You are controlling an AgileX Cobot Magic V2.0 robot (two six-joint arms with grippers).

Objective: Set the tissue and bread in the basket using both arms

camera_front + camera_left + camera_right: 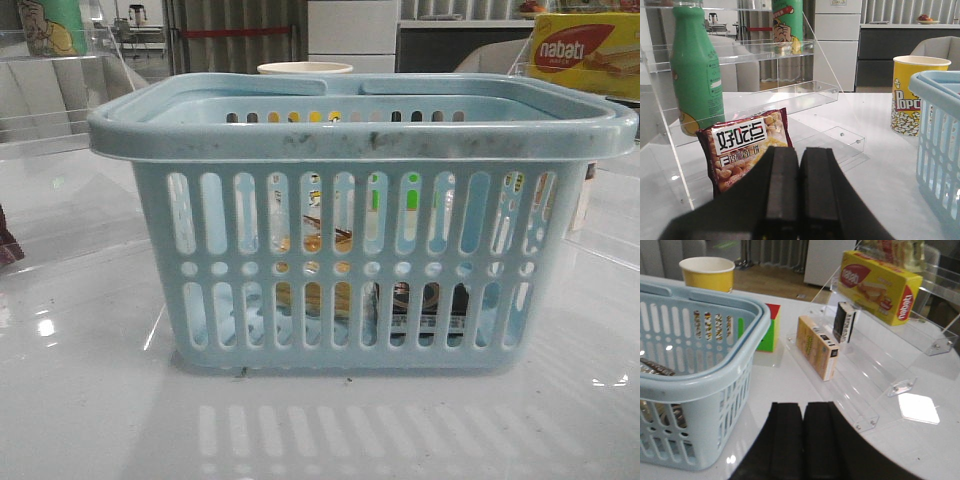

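Left hand (799, 192): clenched, its two black fingers pressed together with nothing between them. Just beyond its fingertips a red snack packet (746, 149) leans by a green bottle (696, 70) on a clear acrylic shelf (805, 100); farther off, to one side, a yellow popcorn cup (916, 95) stands beside the basket (940, 150).

Right hand (802, 440): likewise clenched and empty, above the white worktop (790, 380). The basket lies close beside it; a tan box (817, 347) and a yellow nabati box (880, 285) sit on an acrylic rack (900, 385) beyond.

Front view: the bread (315, 300) and the dark tissue (432, 305) lie inside the basket, seen through its slots.
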